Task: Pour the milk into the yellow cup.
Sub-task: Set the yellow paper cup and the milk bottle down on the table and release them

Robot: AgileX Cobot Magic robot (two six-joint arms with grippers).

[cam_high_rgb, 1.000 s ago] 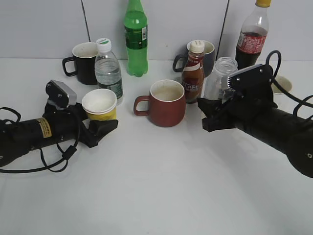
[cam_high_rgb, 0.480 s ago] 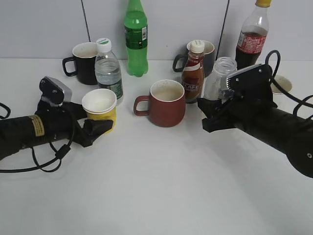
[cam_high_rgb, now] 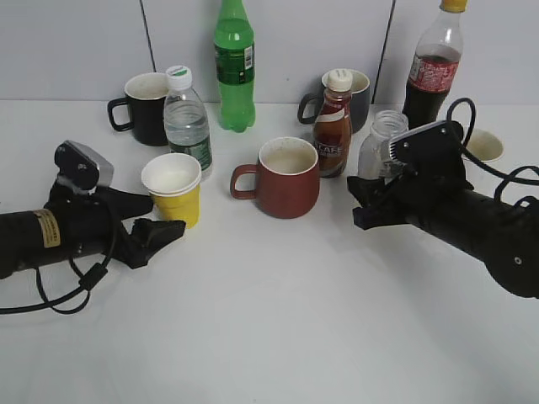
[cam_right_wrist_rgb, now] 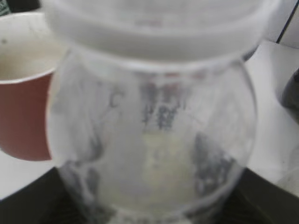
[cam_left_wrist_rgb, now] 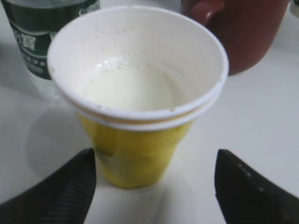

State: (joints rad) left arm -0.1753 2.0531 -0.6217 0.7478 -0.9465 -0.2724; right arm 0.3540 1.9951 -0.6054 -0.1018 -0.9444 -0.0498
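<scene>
The yellow cup (cam_high_rgb: 173, 190) stands upright on the white table, left of centre, with white milk in it (cam_left_wrist_rgb: 135, 86). My left gripper (cam_high_rgb: 162, 216) is open just in front and to the left of the cup. Its fingers (cam_left_wrist_rgb: 60, 186) stand wide on both sides and do not touch the cup. My right gripper (cam_high_rgb: 360, 202) is shut on the clear wide-necked milk bottle (cam_high_rgb: 383, 136), held upright at the right. The bottle (cam_right_wrist_rgb: 154, 116) fills the right wrist view; it shows only milky film and a little residue at the bottom.
A red-brown mug (cam_high_rgb: 288, 178) stands mid-table, the brown coffee bottle (cam_high_rgb: 333, 126) behind it. A water bottle (cam_high_rgb: 186, 118) stands right behind the cup. A black mug (cam_high_rgb: 145, 109), green bottle (cam_high_rgb: 234, 67), dark mug (cam_high_rgb: 358, 91), cola bottle (cam_high_rgb: 434, 63) and small white cup (cam_high_rgb: 485, 145) line the back.
My left gripper has drawn back a little to the left. My right gripper has shifted a little right and lower with the bottle.
</scene>
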